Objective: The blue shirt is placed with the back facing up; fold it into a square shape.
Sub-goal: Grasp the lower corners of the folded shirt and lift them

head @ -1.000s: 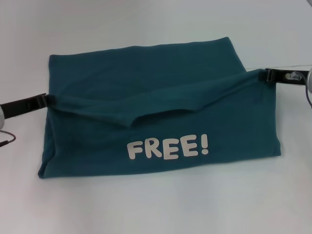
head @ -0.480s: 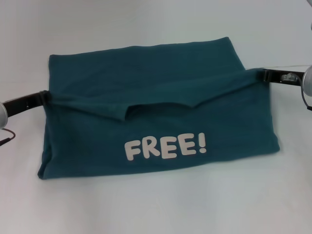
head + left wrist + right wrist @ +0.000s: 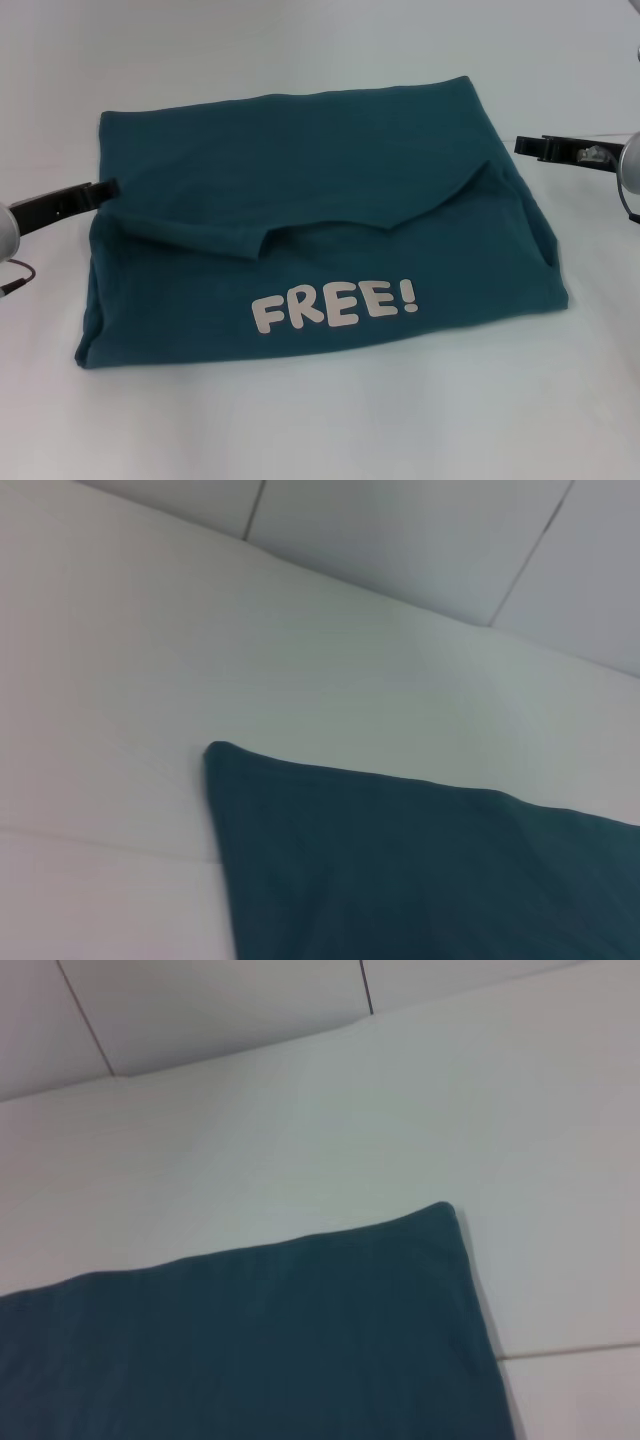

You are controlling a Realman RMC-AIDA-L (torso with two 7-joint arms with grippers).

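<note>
The blue shirt (image 3: 300,170) lies on the white table as a wide folded rectangle. Its near part is turned over the rest, with the white "FREE!" lettering (image 3: 335,303) facing up and a curved edge across the middle. My left gripper (image 3: 108,188) hovers at the shirt's left edge and holds nothing. Just off the right edge, my right gripper (image 3: 522,147) stands clear of the cloth. A far corner of the shirt (image 3: 400,860) shows in the left wrist view and the other far corner (image 3: 250,1340) in the right wrist view. Neither wrist view shows fingers.
The white table (image 3: 320,430) stretches on all sides of the shirt. A seam runs in the table surface (image 3: 560,1350) beside the right far corner, and tiled wall panels (image 3: 400,540) rise behind the table.
Both grippers let go of the folded-over edge, which dropped flat onto the shirt. The right gripper drew back off the cloth, and the left one shifted slightly at the left edge.
</note>
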